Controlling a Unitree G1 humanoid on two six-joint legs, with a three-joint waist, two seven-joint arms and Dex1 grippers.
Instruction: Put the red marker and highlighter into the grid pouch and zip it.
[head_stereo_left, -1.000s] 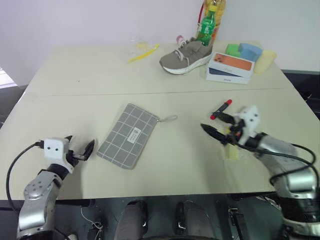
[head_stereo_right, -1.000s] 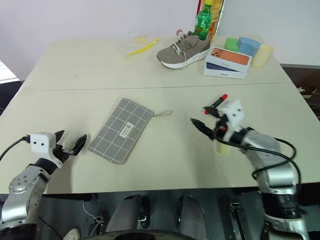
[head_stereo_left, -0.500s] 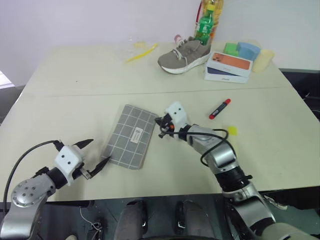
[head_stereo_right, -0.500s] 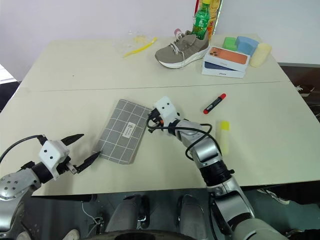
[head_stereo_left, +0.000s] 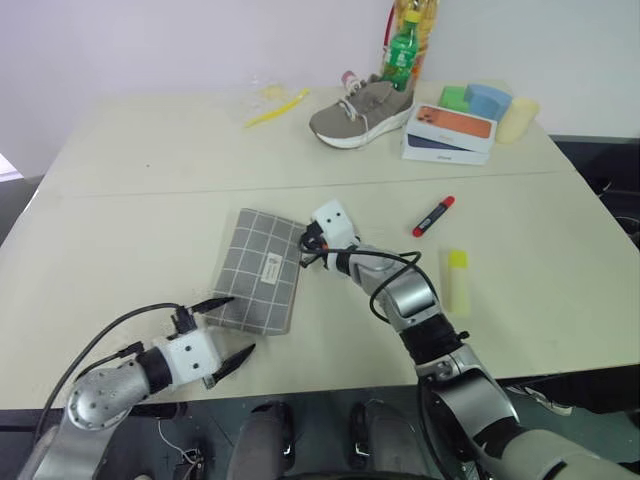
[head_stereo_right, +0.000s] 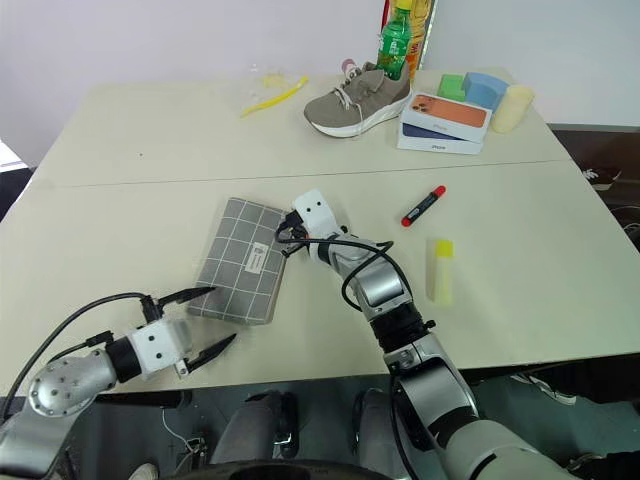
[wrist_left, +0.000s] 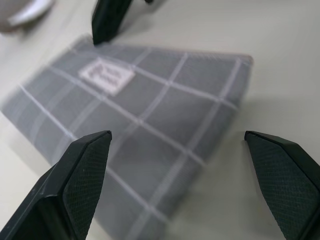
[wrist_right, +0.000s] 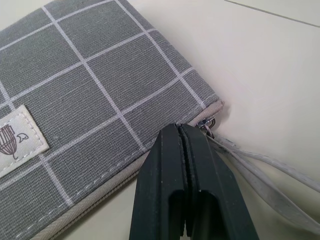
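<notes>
Pouch (head_stereo_left: 260, 272) lies flat near the table's (head_stereo_left: 120, 200) front middle, zipper edge turned toward the right arm, still zipped by the look of it. It is soft fabric, thin and light, so it will likely slide or bunch if pulled from one end alone; the far corner wants pinning while the zip is drawn.

Right gripper (wrist_right: 184, 131) has its fingers pressed together at the pouch's zipper corner, tips just at the small metal pull (wrist_right: 206, 123) where the grey loop (wrist_right: 265, 167) trails off. Whether the pull or loop is actually pinched I cannot tell; the tips look closed beside it, not clearly on it. The pull is tiny, the loop an easier hold.

Left gripper (head_stereo_left: 223, 330) stands wide, empty, just off the pouch's near corner, one finger over the fabric edge and one beyond it; that corner is a fair place to clamp.

Marker (head_stereo_left: 433, 216) lies well to the right of the pouch, untouched. Highlighter (head_stereo_left: 456, 281) lies nearer the front edge, right of the pouch. Both are rigid, smooth and light, liable to roll; best gripped across the barrel's middle.
</notes>
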